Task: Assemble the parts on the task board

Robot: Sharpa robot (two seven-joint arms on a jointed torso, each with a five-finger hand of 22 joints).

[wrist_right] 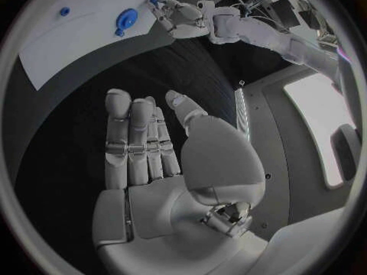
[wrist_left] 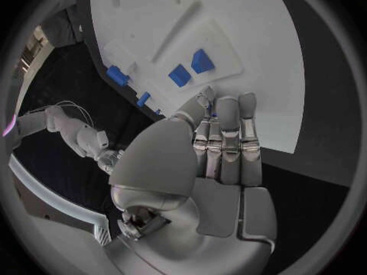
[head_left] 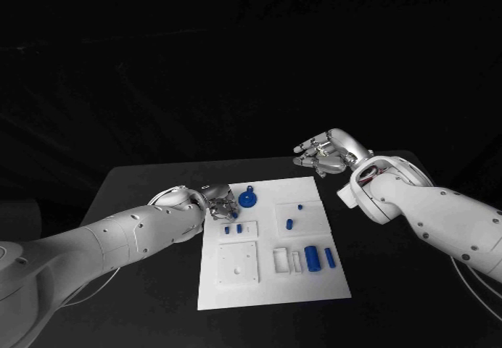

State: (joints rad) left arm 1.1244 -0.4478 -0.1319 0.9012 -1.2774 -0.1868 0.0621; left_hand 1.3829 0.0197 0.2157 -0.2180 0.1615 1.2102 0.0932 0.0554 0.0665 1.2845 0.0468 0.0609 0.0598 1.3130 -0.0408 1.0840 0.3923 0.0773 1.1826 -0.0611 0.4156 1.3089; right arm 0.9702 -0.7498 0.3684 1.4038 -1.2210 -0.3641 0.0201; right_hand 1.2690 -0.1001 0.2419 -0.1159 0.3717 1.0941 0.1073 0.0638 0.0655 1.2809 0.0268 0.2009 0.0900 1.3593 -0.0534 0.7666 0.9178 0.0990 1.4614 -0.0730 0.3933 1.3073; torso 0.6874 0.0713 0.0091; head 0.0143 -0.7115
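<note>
The left hand [head_left: 217, 204] rests at the left edge of the task board [head_left: 314, 286], beside the round blue part [head_left: 248, 198]. In the left wrist view its fingers [wrist_left: 228, 134] lie straight and close together, tips over the board's edge, and a small blue piece is held between the thumb and index fingertips; the hand appears closed in a pinch. Just ahead of the fingertips, two small blue blocks [wrist_left: 190, 68] sit in a raised square section of the board, and further blue pieces [wrist_left: 117, 76] lie along the board's edge.

The right hand [head_left: 326, 153] is raised beyond the far right corner of the board, above the counter [head_left: 146, 181], well apart from the parts. In the right wrist view its fingers [wrist_right: 130, 140] are extended side by side with the thumb apart, holding nothing.

On the white board, two small blue pegs [head_left: 232, 229] stand near the left hand, two small blue pieces [head_left: 295, 216] sit in the right square section, and two blue cylinders [head_left: 319, 257] lie side by side in the lower right.
</note>
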